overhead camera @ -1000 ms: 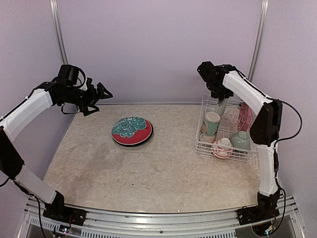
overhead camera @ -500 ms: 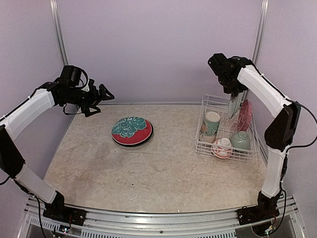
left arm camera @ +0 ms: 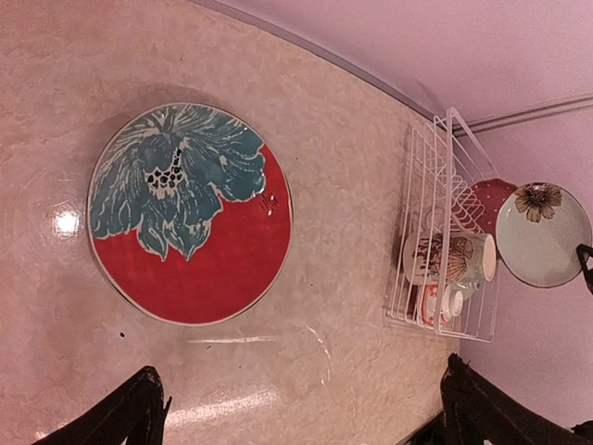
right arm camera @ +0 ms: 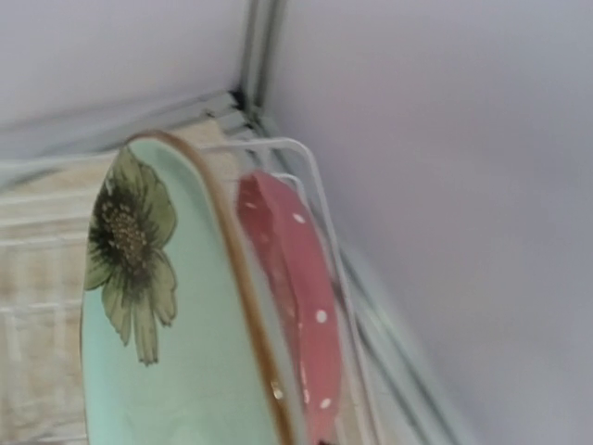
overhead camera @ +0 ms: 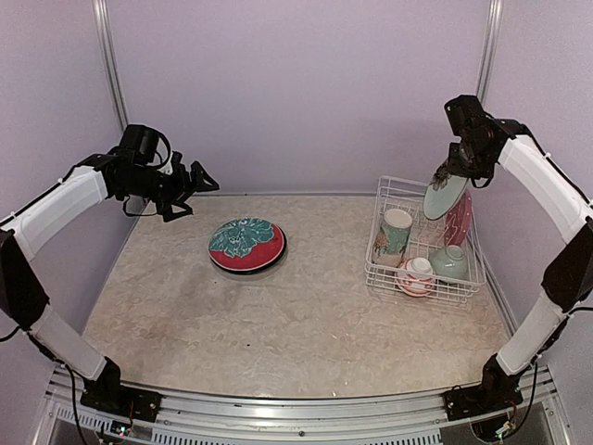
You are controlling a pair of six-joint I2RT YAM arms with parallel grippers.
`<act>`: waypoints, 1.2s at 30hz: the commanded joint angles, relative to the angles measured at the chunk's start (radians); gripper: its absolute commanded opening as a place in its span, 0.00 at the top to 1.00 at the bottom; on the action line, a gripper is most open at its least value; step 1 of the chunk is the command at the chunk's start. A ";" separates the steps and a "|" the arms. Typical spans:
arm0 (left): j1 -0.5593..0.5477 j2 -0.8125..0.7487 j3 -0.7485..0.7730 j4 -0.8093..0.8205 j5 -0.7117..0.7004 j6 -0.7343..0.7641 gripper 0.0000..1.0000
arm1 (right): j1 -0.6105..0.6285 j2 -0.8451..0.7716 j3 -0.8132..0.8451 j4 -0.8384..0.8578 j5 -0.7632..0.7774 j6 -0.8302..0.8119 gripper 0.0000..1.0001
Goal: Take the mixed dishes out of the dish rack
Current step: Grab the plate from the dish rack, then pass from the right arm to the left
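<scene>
One teal plate (overhead camera: 445, 197) clamped in right end effector (overhead camera: 452, 173).
Rack (overhead camera: 380, 269) just below it; left end effector (overhead camera: 197, 193) spread apart, floral plate (overhead camera: 246, 244) below.

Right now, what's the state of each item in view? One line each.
left gripper: open, empty, above the table
right gripper: shut on light teal plate
light teal plate: held by its rim above the rack
floral plate: flat on the table
pink dotted plate: on edge in the rack
mug: in the rack, mouth down
mint bowl: in the rack
white-pink bowl: in the rack
dish rack: on the table, four dishes inside
</scene>
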 commanded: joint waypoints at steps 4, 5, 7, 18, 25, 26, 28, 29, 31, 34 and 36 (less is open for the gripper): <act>-0.007 0.013 0.014 -0.016 0.010 0.017 0.01 | -0.070 -0.195 -0.075 0.247 -0.245 0.039 1.00; -0.008 0.015 0.015 -0.015 0.018 0.016 0.01 | -0.074 -0.212 -0.085 0.266 -0.279 0.044 1.00; -0.008 0.018 0.015 -0.012 0.037 0.015 0.01 | -0.078 -0.234 -0.094 0.297 -0.353 0.055 1.00; -0.014 0.031 0.015 0.016 0.135 0.015 0.01 | -0.077 -0.262 -0.251 0.579 -0.810 0.218 1.00; -0.013 0.047 -0.029 0.176 0.428 -0.029 0.01 | 0.022 -0.181 -0.408 0.830 -0.976 0.364 1.00; -0.014 0.054 -0.034 0.194 0.457 -0.042 0.01 | 0.041 -0.162 -0.418 0.858 -0.985 0.379 1.00; -0.014 0.078 -0.041 0.219 0.504 -0.063 0.01 | 0.084 -0.122 -0.428 0.914 -0.998 0.406 1.00; -0.013 0.088 -0.043 0.233 0.529 -0.080 0.01 | 0.106 -0.100 -0.431 0.940 -1.004 0.419 1.00; -0.012 0.110 -0.055 0.273 0.578 -0.114 0.01 | 0.144 -0.049 -0.424 0.984 -1.023 0.443 1.00; -0.012 0.137 -0.082 0.349 0.645 -0.164 0.04 | 0.188 0.022 -0.398 1.041 -1.052 0.474 1.00; -0.011 0.150 -0.095 0.396 0.683 -0.194 0.06 | 0.210 0.065 -0.377 1.075 -1.075 0.493 1.00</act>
